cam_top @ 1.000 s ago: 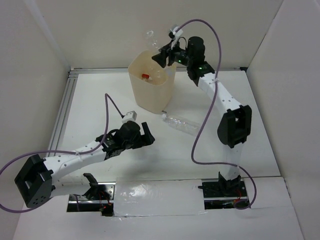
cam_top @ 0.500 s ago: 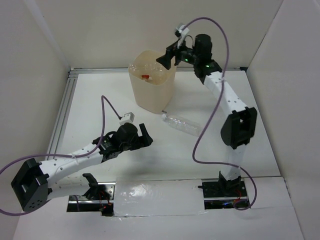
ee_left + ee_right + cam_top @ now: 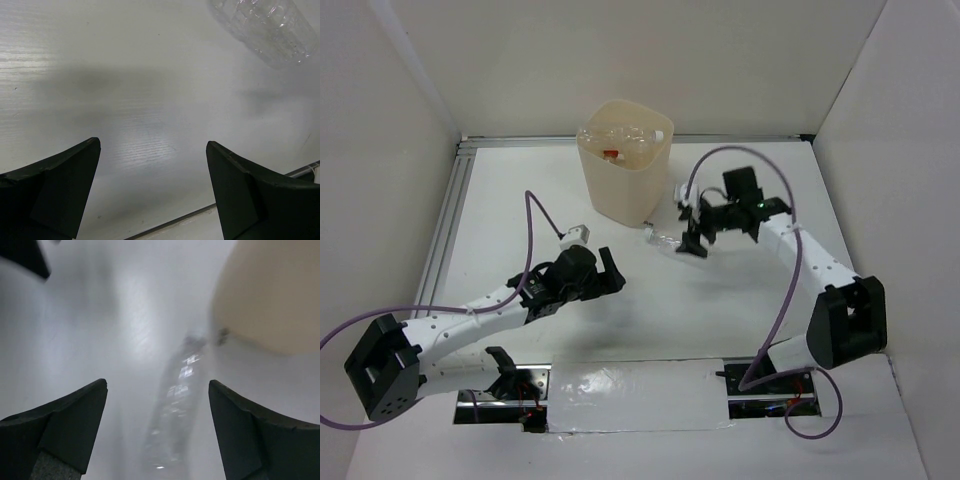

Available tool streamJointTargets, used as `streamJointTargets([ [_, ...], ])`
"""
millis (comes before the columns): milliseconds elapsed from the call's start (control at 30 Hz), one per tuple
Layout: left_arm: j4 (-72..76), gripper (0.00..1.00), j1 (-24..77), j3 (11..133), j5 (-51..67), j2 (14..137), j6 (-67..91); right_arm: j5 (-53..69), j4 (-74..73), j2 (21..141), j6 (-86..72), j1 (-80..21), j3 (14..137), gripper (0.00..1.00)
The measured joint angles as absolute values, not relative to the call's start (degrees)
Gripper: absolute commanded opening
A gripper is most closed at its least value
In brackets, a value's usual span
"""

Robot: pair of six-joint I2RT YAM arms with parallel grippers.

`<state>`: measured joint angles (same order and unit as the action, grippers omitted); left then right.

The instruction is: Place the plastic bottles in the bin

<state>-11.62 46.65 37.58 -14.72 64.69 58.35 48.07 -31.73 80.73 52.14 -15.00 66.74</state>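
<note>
At twelve o'clock, tall cream-beige plastic bin [image 3: 625, 195] holds several small clear plastic bottles [image 3: 633, 136] — count unclear. One lone clear bottle [image 3: 670, 243] left to do, lying at the bin's five o'clock foot. Right gripper [image 3: 694, 241] hovers over it, jaws spread, empty; left gripper [image 3: 609, 270] likewise wide, empty. Right wrist view blurred — cap indistinct.

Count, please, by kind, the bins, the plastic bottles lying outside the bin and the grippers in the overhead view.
1 bin
1 plastic bottle outside it
2 grippers: the left gripper and the right gripper
Total: 4
</note>
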Motion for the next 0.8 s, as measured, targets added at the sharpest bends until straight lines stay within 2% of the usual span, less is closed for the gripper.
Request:
streamJointTargets([
  [100, -11.8, 1.00, 46.6, 37.6, -14.8, 64.7, 58.3, 43.1, -32.1, 81.2, 52.5, -19.0, 56.2, 0.93],
  [200, -12.1, 1.00, 46.6, 37.6, -14.9, 64.6, 58.3, 37.9, -30.2, 82.5, 50.2, -21.0, 52.9, 0.96],
  [600, -13.8, 1.00, 46.0, 37.3, -15.9, 61.9, 58.5, 24.7, -18.1, 87.7, 46.1, -21.3, 53.0, 0.96],
  [800, -14.2, 1.00, 46.0, 37.1, -15.9, 62.0, 58.5, 22.2, -16.0, 96.2, 45.9, -21.5, 54.1, 0.88],
])
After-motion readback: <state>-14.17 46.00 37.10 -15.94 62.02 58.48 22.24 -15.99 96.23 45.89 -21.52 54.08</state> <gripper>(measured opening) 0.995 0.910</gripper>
